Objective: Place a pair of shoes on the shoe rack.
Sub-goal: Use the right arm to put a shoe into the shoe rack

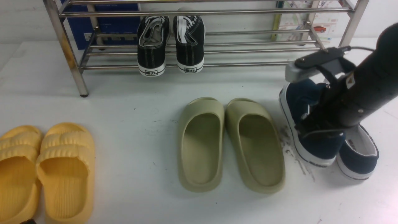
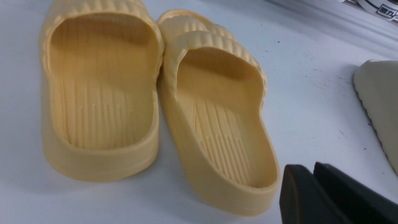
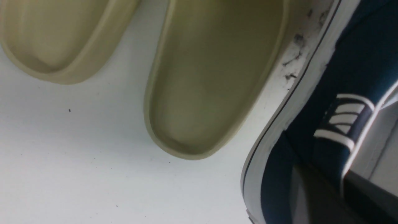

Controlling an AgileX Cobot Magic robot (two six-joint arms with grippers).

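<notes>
White scuffed tabletop (image 1: pixel 140 102), the rack (image 1: pixel 217 13) at 12 o'clock carrying black sneakers (image 1: pixel 171 43). Green slides (image 1: pixel 230 143) lie in the middle, yellow slides (image 1: pixel 46 168) at 8 o'clock. One navy shoe sits on the tabletop at 3 o'clock, off the rack, the other held just above it. The right claw (image 1: pixel 315 124) is lifting that other one, gripping at the collar. The left claw (image 2: pixel 314 193) hovers near the yellow slides, narrow, holding nothing
</notes>
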